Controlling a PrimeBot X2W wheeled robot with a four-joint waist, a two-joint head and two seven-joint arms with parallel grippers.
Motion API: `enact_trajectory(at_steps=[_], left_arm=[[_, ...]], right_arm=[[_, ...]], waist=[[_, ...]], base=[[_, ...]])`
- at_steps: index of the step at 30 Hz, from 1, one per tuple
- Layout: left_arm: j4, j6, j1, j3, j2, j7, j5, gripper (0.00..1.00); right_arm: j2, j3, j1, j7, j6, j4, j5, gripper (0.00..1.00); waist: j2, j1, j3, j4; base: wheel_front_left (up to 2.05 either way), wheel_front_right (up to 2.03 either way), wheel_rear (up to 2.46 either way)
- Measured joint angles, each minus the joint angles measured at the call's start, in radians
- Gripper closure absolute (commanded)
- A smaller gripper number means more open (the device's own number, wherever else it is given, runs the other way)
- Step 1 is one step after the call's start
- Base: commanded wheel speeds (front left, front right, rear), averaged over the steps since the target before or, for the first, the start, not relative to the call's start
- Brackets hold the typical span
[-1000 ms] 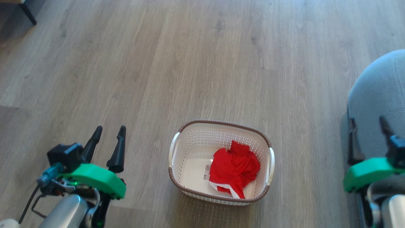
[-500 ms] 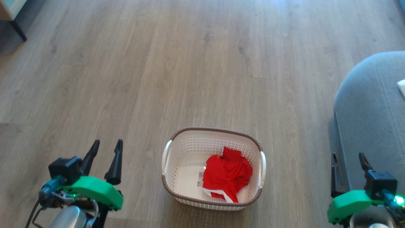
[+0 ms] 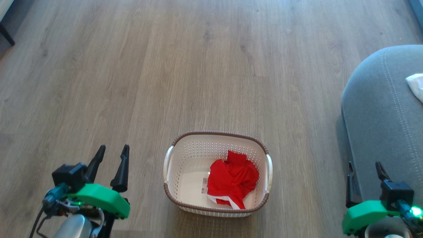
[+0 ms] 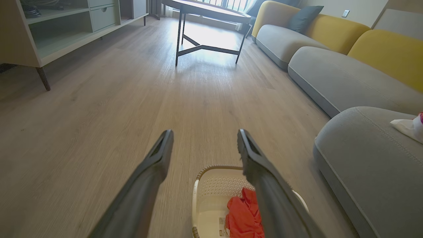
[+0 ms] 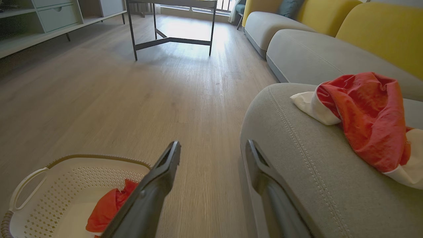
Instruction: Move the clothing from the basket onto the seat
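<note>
The cream basket with a brown rim stands on the wood floor. Crumpled red clothing with white trim lies inside it. The grey seat is to the basket's right. On it rests another red and white garment, whose white edge shows elsewhere. My left gripper is open, left of the basket. The right gripper, also open and empty, sits at the seat's near edge.
A metal-legged table stands farther off. Cabinets line the left wall. Grey and yellow sofa sections run along the right. Bare wood floor surrounds the basket.
The head camera has turned, so the picture shifted left and more of the seat shows with the white cloth edge. The right gripper sits lower in view. Both grippers stay open.
</note>
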State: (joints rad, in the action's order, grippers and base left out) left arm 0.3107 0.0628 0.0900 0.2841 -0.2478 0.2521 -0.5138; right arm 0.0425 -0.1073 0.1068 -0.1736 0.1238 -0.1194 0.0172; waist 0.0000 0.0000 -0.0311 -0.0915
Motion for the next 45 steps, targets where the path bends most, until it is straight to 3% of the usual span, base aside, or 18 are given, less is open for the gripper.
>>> enact_trajectory(at_steps=[11, 32, 45], left_arm=[[0.016, 0.031, 0.000, -0.014, 0.019, 0.000, 0.030, 0.00], [0.021, 0.052, 0.005, -0.038, 0.036, 0.000, 0.055, 0.00], [-0.012, 0.061, 0.120, 0.002, 0.042, 0.000, 0.057, 0.00]], right_arm=[[-0.001, -0.002, 0.000, -0.005, 0.000, -0.014, 0.001, 0.00], [-0.001, -0.018, -0.014, -0.013, 0.000, -0.016, 0.010, 0.00], [-0.001, -0.056, -0.099, -0.032, 0.000, 0.025, 0.010, 0.00]], waist=[[0.0000, 0.0000, 0.009, 0.012], [0.0000, 0.0000, -0.020, 0.034], [0.0000, 0.0000, -0.163, 0.045]], base=[[0.00, 0.00, 0.00], [0.00, 0.00, 0.00], [0.00, 0.00, 0.00]])
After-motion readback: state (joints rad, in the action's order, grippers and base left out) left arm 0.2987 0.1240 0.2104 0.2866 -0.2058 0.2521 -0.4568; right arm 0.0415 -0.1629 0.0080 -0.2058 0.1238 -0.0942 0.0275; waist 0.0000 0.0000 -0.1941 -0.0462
